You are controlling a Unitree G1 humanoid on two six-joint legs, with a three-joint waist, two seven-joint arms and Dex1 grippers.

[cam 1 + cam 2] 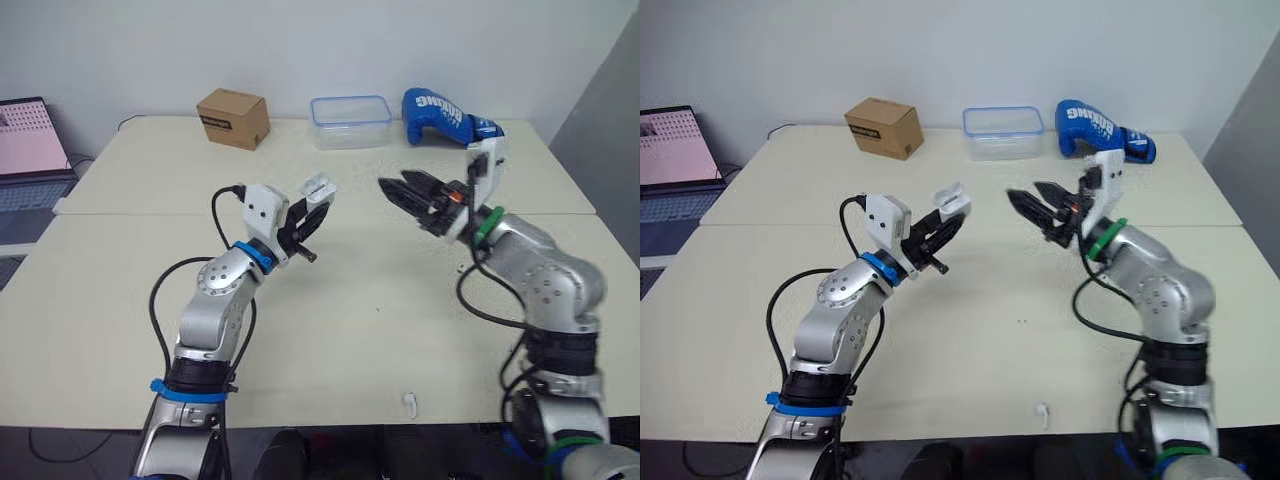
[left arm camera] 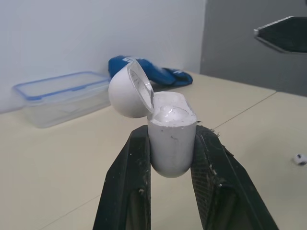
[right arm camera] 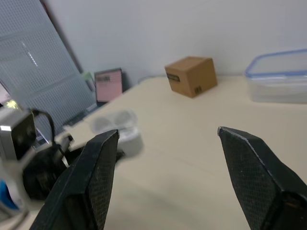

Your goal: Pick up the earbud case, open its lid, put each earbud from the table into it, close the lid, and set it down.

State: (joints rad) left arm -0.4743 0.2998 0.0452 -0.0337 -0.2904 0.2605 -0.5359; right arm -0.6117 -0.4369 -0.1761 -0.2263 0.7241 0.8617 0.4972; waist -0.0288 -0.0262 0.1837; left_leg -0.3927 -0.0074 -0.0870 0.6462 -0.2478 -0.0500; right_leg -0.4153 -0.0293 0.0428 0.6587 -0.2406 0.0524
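Between left jaws, white open-lidded earbud case (image 2: 171,143)

Far side of table (image 1: 140,180), left to right: cardboard box (image 1: 233,118), clear blue-rimmed container (image 1: 350,121), blue boxing glove (image 1: 445,118). Open laptop (image 1: 30,150) beyond table's left edge.

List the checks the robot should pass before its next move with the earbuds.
1. Grip: white rounded plastic earbud case held in left hand: ok.
2. Access: hinged lid open: ok.
3. Picker: right hand open and empty: ok.
4. Target: small white earbud lying free on the beige table: ok.
5. Space: case's sockets free of earbuds: cannot tell.
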